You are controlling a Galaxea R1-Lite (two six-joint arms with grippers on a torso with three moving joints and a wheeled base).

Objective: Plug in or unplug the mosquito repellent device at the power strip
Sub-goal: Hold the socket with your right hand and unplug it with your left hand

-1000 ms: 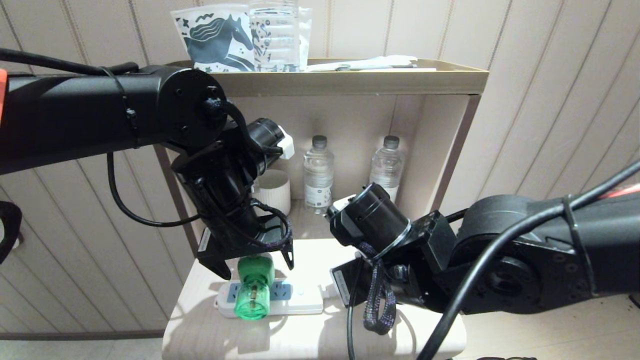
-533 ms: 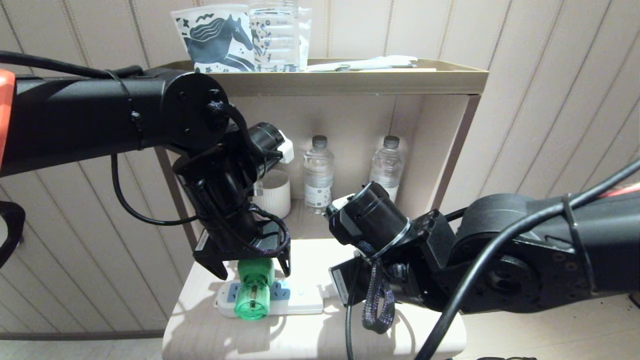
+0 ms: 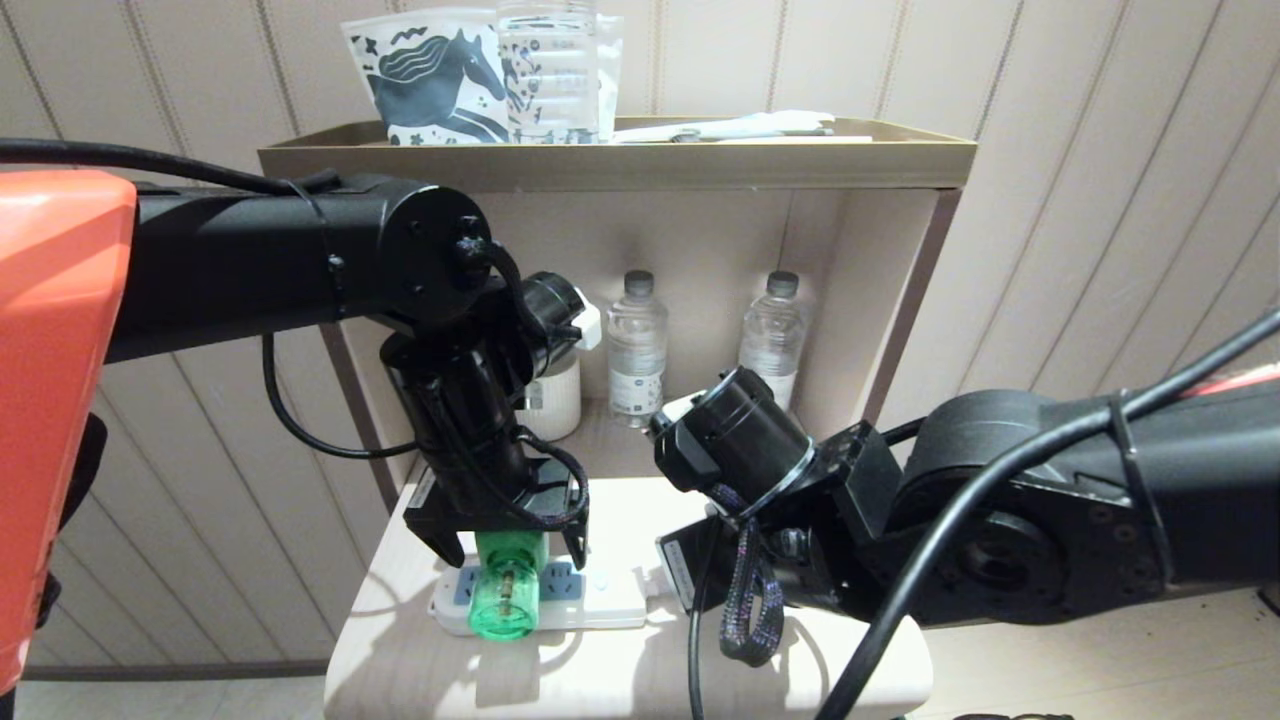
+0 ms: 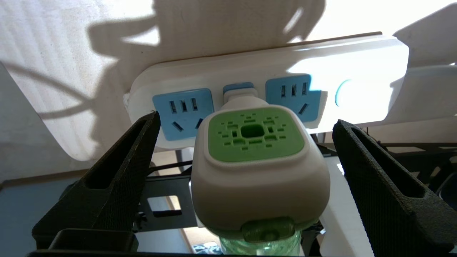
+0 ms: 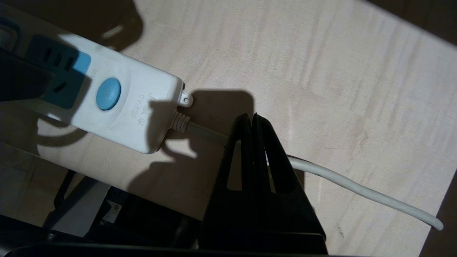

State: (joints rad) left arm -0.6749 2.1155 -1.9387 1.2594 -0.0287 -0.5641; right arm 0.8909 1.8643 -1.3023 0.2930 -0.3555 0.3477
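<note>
Risk: left gripper [image 4: 246,157] wide open around plugged device [image 4: 257,167]; right gripper [image 5: 252,119], closed, pins cord [image 5: 357,187]; strip [image 3: 600,600] may lift.

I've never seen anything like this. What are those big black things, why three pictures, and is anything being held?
The black shapes are a robot's two arms. One picture comes from a camera on its head, the other two from cameras on its wrists, looking past the fingers. On a small pale table lies a white power strip with a green mosquito repellent device plugged into its middle socket. The left gripper is open, one finger on each side of the device, not touching it. The right gripper is shut, its tips over the strip's cord; whether they press on it is unclear. Nothing is held. Water bottles stand behind.
</note>
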